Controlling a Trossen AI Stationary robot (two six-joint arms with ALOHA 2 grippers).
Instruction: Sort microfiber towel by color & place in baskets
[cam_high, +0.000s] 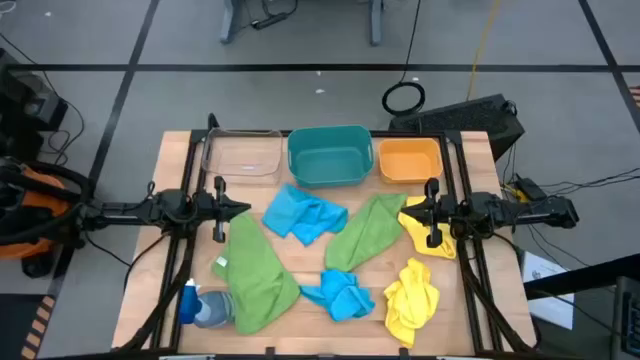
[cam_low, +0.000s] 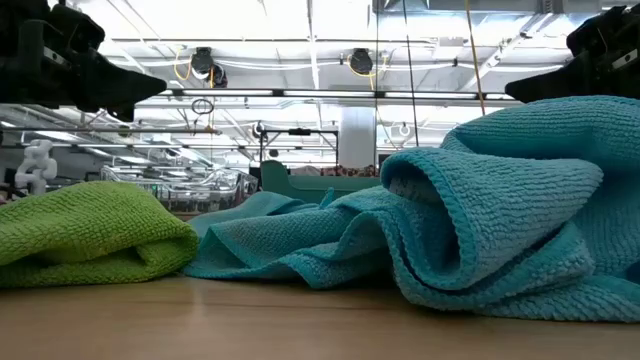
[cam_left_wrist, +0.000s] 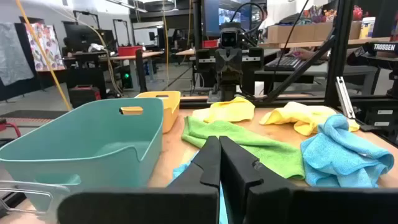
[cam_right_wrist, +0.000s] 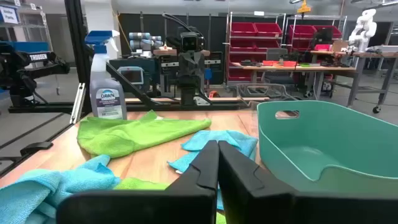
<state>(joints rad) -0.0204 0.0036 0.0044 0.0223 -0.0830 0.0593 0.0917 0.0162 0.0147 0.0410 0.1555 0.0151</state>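
Three bins stand in a row at the far edge: clear bin (cam_high: 240, 155), teal bin (cam_high: 328, 155), orange bin (cam_high: 410, 160). Six crumpled towels lie on the table in front of them: a blue one (cam_high: 305, 215), a green one (cam_high: 365, 232), a yellow one (cam_high: 425, 228), a second green (cam_high: 255, 270), a second blue (cam_high: 340, 293) and a second yellow (cam_high: 412, 300). My left gripper (cam_high: 245, 208) hovers shut at the table's left, above the table and pointing right. My right gripper (cam_high: 405, 210) hovers shut at the right, above the yellow towel's edge and pointing left.
A spray bottle (cam_high: 200, 305) stands at the near left corner beside the green towel. Black frame rails (cam_high: 470, 250) run along the table's left and right sides. The strip of bare wood (cam_high: 300, 250) between the towels is narrow.
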